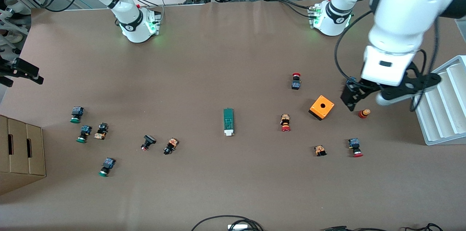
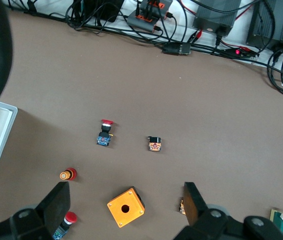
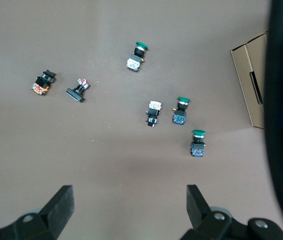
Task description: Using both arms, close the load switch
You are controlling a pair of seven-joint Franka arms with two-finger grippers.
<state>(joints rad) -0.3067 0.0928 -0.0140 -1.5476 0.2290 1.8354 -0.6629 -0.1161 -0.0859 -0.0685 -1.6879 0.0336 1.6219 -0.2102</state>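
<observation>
1. Two arms w/ black grippers; neither holds anything.
2. Left gripper (image 1: 355, 94) hangs in the air over the table at the left arm's end, just above the gap between an orange box (image 1: 321, 107) and a small red-and-orange button (image 1: 364, 113). Fingers spread wide, nothing between them; the left wrist view shows both fingertips (image 2: 57, 205) apart w/ the orange box below them.
3. Right gripper (image 3: 130, 207) is seen in its own wrist view and at the left edge of the front view: fingers wide open, empty, over bare brown table (image 1: 225, 59) near a group of green-capped buttons (image 3: 182, 111). In the front view the right arm's base (image 1: 138, 23), lower links and black gripper fingers show.
4. Load switch (image 1: 228, 122): narrow green bar lying flat about mid-table, long axis running toward the front camera, white block at the end nearer that camera. Well apart from both grippers, untouched. A corner of it also shows at the edge of the left wrist view.
5. Red-capped buttons (image 1: 285, 122) lie scattered toward the left arm's end, around the orange box; green-capped ones sit toward the right arm's end, w/ a black-capped one (image 1: 147, 142) between them and the switch.
6. Cardboard box (image 1: 20, 152) at the table edge by the right arm's end; white tray (image 1: 442, 103) at the left arm's end.
</observation>
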